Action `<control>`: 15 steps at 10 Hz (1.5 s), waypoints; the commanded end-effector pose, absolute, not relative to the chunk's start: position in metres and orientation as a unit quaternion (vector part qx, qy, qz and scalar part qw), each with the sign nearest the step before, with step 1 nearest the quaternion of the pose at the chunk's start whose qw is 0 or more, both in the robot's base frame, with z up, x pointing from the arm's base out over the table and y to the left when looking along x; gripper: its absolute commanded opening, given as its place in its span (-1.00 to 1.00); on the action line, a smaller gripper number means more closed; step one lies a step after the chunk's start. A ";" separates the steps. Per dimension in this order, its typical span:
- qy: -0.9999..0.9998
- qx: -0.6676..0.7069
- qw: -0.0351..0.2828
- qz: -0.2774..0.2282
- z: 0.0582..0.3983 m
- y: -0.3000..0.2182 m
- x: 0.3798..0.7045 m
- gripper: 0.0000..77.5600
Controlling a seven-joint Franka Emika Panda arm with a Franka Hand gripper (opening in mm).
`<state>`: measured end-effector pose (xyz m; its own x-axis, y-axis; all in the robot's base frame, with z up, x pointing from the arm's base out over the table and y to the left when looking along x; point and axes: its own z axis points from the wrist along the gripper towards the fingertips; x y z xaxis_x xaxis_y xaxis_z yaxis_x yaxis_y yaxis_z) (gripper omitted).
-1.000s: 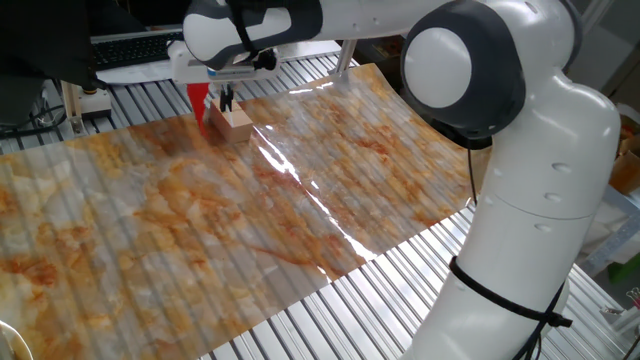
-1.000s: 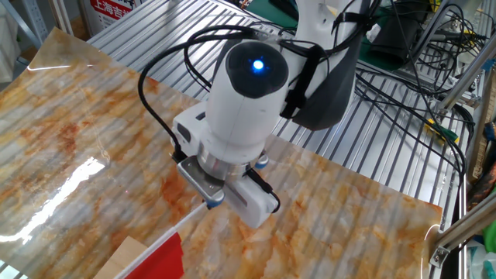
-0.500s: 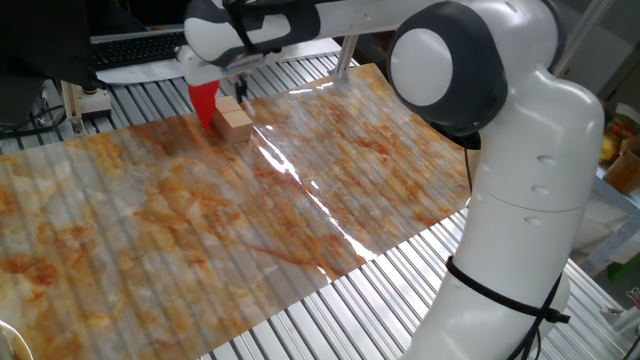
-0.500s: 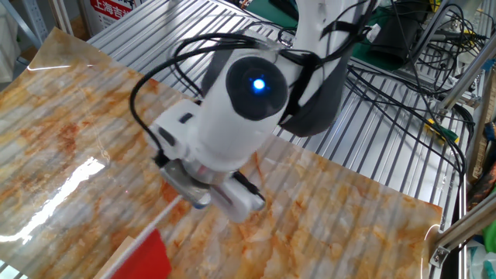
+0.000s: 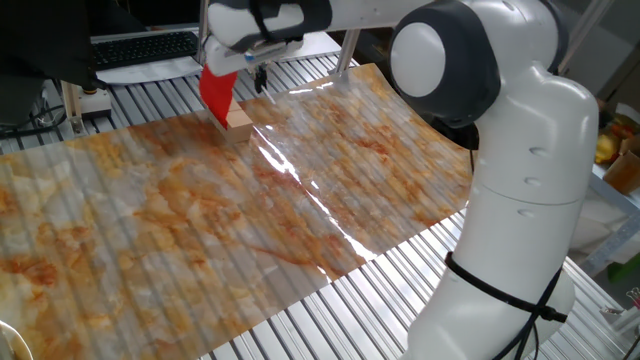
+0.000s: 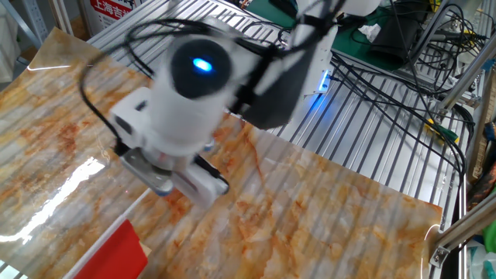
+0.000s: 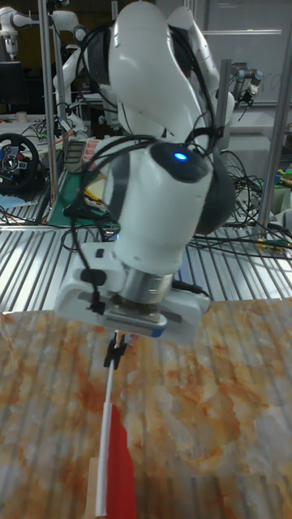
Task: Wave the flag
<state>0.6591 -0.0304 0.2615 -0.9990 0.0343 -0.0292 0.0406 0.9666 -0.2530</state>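
The flag is a small red cloth (image 5: 218, 92) on a thin white stick (image 7: 106, 430), separate from a tan wooden block (image 5: 240, 123). The block rests on the orange-marbled sheet (image 5: 300, 200) at the far left. My gripper (image 5: 258, 79) hangs well above the block. In the tall fixed view the gripper (image 7: 115, 352) is shut on the top of the stick, with the red cloth (image 7: 122, 470) hanging below it. In the other fixed view the blurred wrist housing (image 6: 174, 155) hides the fingers, and the cloth (image 6: 116, 252) shows at the bottom left.
The marbled sheet covers a slatted metal table (image 5: 400, 300). A keyboard (image 5: 140, 45) lies behind the far edge. Cables (image 6: 403, 77) trail off one side of the table. A steering wheel (image 7: 16, 162) and other gear stand in the background.
The gripper has swung sideways with the stick, right in one fixed view and left in the other. The red cloth has tilted over with it. The block has stayed on the sheet.
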 end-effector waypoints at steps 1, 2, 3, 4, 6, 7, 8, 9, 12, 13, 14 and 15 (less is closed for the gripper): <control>0.979 0.162 -0.013 0.124 0.271 -0.010 0.669 -0.97; 0.976 0.175 -0.012 0.130 0.272 0.003 0.668 -0.97; 0.974 0.183 -0.011 0.133 0.273 0.010 0.667 -0.97; 0.970 0.199 -0.006 0.138 0.274 0.030 0.665 -0.97; 0.951 0.239 -0.012 0.194 0.274 0.051 0.661 -0.97; 0.939 0.260 -0.016 0.226 0.275 0.058 0.659 -0.97; 0.935 0.264 -0.017 0.235 0.275 0.060 0.659 -0.97; 0.920 0.280 -0.022 0.272 0.278 0.068 0.655 -0.97; 0.920 0.285 -0.016 0.269 0.279 0.075 0.652 -0.97; 0.934 0.270 -0.010 0.233 0.279 0.075 0.652 -0.97; 0.945 0.258 -0.006 0.201 0.279 0.075 0.652 -0.97; 0.967 0.224 0.001 0.118 0.279 0.074 0.653 -0.97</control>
<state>0.6568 0.0408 0.2718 -0.9122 0.3946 0.1107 0.4089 0.8591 0.3076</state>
